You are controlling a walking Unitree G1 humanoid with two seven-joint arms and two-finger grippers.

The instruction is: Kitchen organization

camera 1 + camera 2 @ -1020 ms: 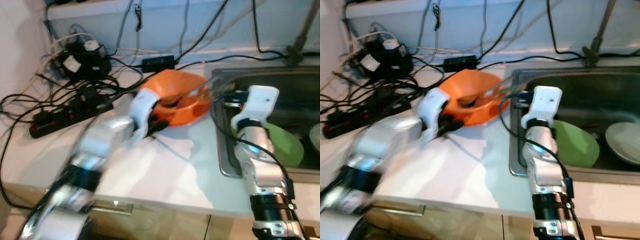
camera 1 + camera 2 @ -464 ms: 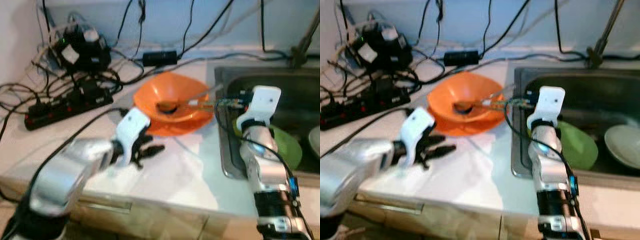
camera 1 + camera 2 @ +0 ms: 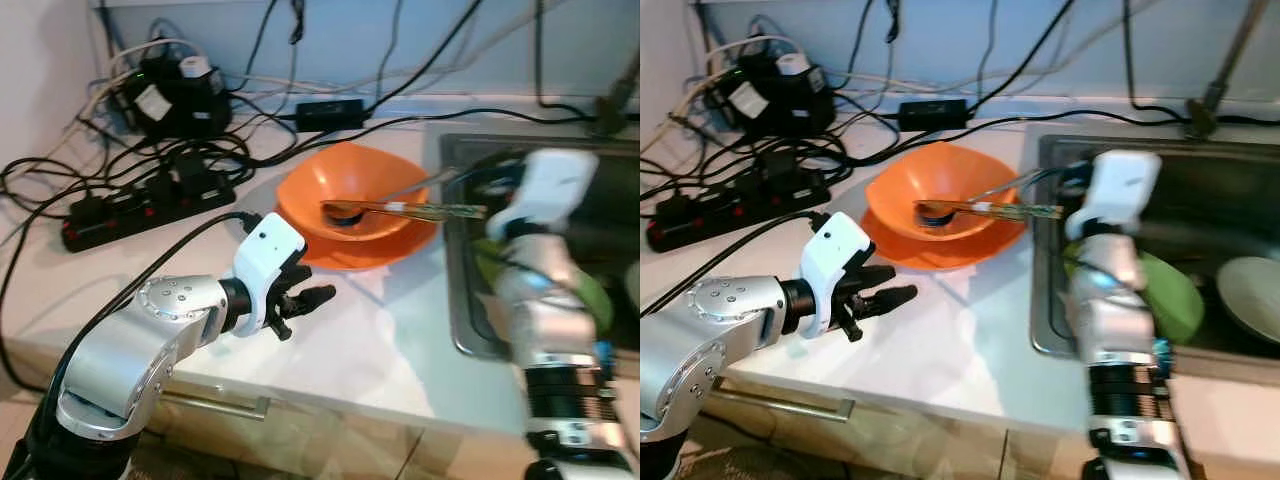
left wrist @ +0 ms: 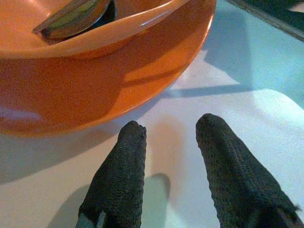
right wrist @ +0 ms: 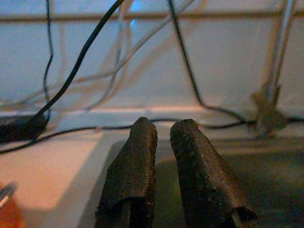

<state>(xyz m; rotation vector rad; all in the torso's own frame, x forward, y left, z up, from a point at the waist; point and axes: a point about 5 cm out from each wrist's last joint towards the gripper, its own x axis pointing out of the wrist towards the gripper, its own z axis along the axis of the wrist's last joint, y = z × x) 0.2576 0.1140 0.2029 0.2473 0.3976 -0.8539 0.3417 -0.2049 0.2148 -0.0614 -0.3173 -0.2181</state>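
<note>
Left arm bent across white worktop (image 3: 380, 350), left pincer (image 4: 168, 142) just short of orange bowl (image 3: 350, 190), fingers (image 4: 118, 175) parted narrowly, holding nothing. Right arm upright at sink (image 3: 1200, 190) edge, right pincer (image 5: 164, 137) pointing toward back wall, fingers nearly together, empty. Bowl glossy plastic, sits in orange plate (image 3: 365, 250) near sink rim; metal spoon (image 3: 400, 209) lies in bowl, handle over sink. Bare worktop in front of bowl; tangled black cables (image 3: 150, 170) and power strip (image 3: 130, 210) crowd back left. Green bowl (image 3: 1170, 295), pale plate (image 3: 1250, 295) in sink.
</note>
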